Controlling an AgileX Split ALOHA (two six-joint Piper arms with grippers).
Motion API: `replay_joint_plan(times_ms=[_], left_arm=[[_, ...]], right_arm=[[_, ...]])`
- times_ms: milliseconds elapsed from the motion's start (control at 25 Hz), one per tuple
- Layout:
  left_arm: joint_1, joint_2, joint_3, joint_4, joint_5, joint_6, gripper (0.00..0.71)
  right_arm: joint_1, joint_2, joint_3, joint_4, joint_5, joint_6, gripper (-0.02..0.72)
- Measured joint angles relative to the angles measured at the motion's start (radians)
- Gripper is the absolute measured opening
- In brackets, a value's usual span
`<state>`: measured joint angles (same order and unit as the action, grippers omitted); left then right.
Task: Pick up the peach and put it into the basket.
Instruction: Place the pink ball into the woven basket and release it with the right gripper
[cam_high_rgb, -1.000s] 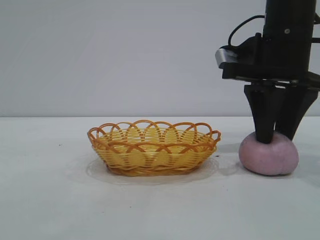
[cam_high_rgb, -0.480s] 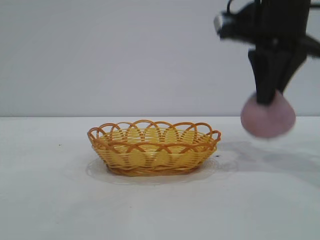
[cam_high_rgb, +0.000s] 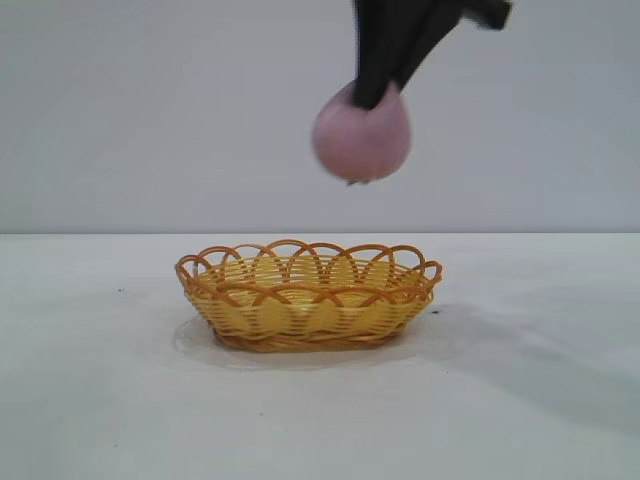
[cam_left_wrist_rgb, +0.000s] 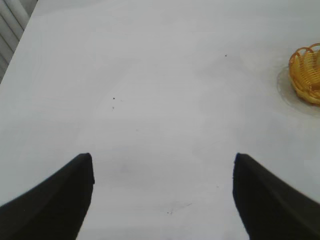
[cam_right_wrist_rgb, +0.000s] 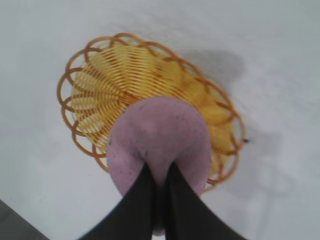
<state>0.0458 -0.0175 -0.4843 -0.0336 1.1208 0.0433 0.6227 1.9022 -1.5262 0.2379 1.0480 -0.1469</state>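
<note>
The pinkish-purple peach (cam_high_rgb: 361, 140) hangs in the air above the right half of the basket (cam_high_rgb: 308, 295), pinched at its top by my right gripper (cam_high_rgb: 378, 98), which is shut on it. In the right wrist view the peach (cam_right_wrist_rgb: 160, 137) covers part of the yellow woven basket (cam_right_wrist_rgb: 100, 90) with its orange looped rim, and my right gripper (cam_right_wrist_rgb: 160, 172) squeezes a fold of the fruit between its black fingers. My left gripper (cam_left_wrist_rgb: 162, 162) stands open over bare table, far from the basket (cam_left_wrist_rgb: 306, 72).
The white table (cam_high_rgb: 100, 400) lies bare around the basket. In the left wrist view, the table's edge and a ribbed wall (cam_left_wrist_rgb: 10, 25) show at one corner.
My right gripper has lifted the peach off the table at the right and carried it up and leftward, to above the basket. The left gripper has not moved.
</note>
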Motion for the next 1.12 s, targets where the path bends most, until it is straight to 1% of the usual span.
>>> replay_joint_plan(times_ms=[160,320,360,480,520,560,600,640,720,760,920,960,1000,1080,1120], left_arm=[[0.000,-0.002,0.000,0.000,0.000,0.000,0.563],[0.000,-0.002,0.000,0.000,0.000,0.000,0.563],[0.000,-0.002,0.000,0.000,0.000,0.000,0.563],[0.000,-0.002,0.000,0.000,0.000,0.000,0.563],[0.000,-0.002,0.000,0.000,0.000,0.000,0.563],[0.000,-0.002,0.000,0.000,0.000,0.000,0.563],[0.000,-0.002,0.000,0.000,0.000,0.000,0.563],[0.000,-0.002,0.000,0.000,0.000,0.000,0.563],[0.000,-0.002,0.000,0.000,0.000,0.000,0.563],[0.000,-0.002,0.000,0.000,0.000,0.000,0.563],[0.000,-0.002,0.000,0.000,0.000,0.000,0.563],[0.000,-0.002,0.000,0.000,0.000,0.000,0.563],[0.000,-0.002,0.000,0.000,0.000,0.000,0.563],[0.000,-0.002,0.000,0.000,0.000,0.000,0.563],[0.000,-0.002,0.000,0.000,0.000,0.000,0.563]], right_arm=[[0.017,0.073,0.000,0.013,-0.065,-0.001,0.000],[0.017,0.124,0.000,0.019,-0.088,-0.001,0.000],[0.017,0.134,0.000,0.021,-0.094,-0.001,0.058],[0.017,0.155,0.000,0.041,-0.110,-0.001,0.058],[0.017,0.160,0.000,0.048,-0.113,-0.001,0.115],[0.017,0.162,0.000,0.050,-0.117,-0.001,0.135],[0.017,0.164,0.000,0.052,-0.119,-0.001,0.120],[0.017,0.164,0.000,0.052,-0.123,-0.001,0.194],[0.017,0.164,0.000,0.054,-0.125,-0.001,0.264],[0.017,0.164,0.000,0.056,-0.128,-0.001,0.288],[0.017,0.164,0.000,0.059,-0.129,-0.002,0.279],[0.017,0.164,0.000,0.059,-0.129,-0.002,0.320],[0.017,0.164,0.000,0.059,-0.127,-0.002,0.305],[0.017,0.164,-0.002,0.057,-0.118,-0.002,0.305],[0.017,0.164,-0.007,0.046,-0.113,-0.002,0.305]])
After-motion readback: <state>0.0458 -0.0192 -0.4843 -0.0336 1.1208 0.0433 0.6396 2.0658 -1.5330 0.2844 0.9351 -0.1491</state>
